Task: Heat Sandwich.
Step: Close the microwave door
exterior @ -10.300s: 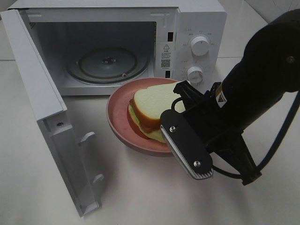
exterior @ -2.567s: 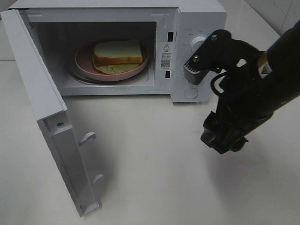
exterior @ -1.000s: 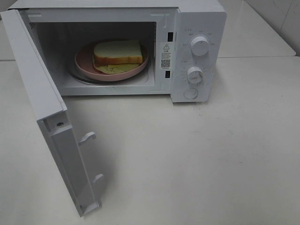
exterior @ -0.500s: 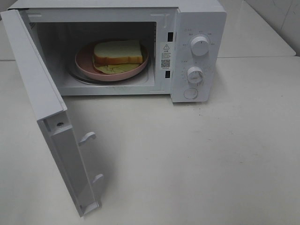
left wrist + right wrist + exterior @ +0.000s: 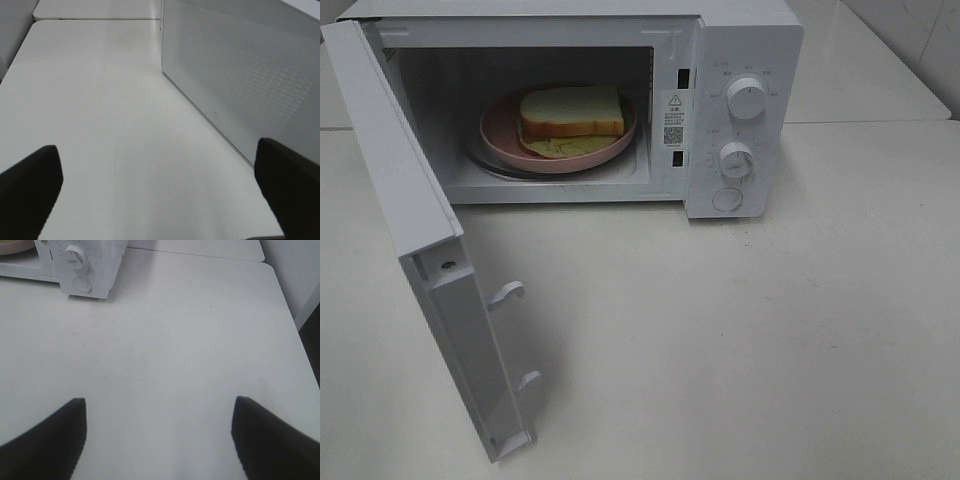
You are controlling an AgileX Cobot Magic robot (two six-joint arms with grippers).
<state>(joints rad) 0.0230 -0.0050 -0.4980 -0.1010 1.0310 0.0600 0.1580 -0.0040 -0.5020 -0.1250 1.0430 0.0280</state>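
The tan-crusted cream-bread sandwich (image 5: 571, 112) sits on a round pink plate (image 5: 498, 135) inside the white microwave (image 5: 750, 40) at the far edge of the worktop (image 5: 770, 330). The left jaws and right jaws gape wide, empty. The open door (image 5: 410, 200) wants a steady push shut.

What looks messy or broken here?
Nothing is spilled or broken. The sandwich sits flat on its pink plate inside the microwave, with some yellow-green filling poking out at the front. The door stands wide open.
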